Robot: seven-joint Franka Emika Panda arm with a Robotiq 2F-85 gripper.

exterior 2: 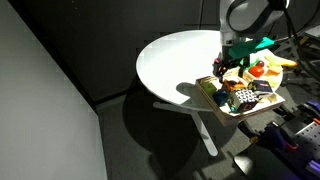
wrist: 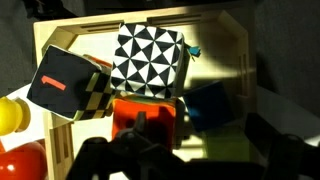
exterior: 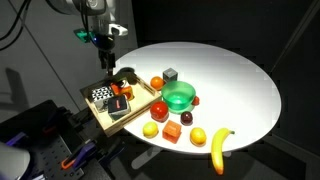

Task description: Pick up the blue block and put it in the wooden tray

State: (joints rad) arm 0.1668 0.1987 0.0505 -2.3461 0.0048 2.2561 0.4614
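Blue block (wrist: 212,103) lies in the wooden tray (wrist: 236,40) below the tool (wrist: 190,158), spread wide, empty.

blocks (wrist: 148,60) in wooden tray (exterior: 100,117); bowl (exterior: 180,97) nearby

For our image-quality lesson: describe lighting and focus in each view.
Both exterior views: the white table glares against a dark room. Wrist view: the tool is a dark, blurred silhouette; the blue block lies shadowed in the unevenly lit wooden tray.
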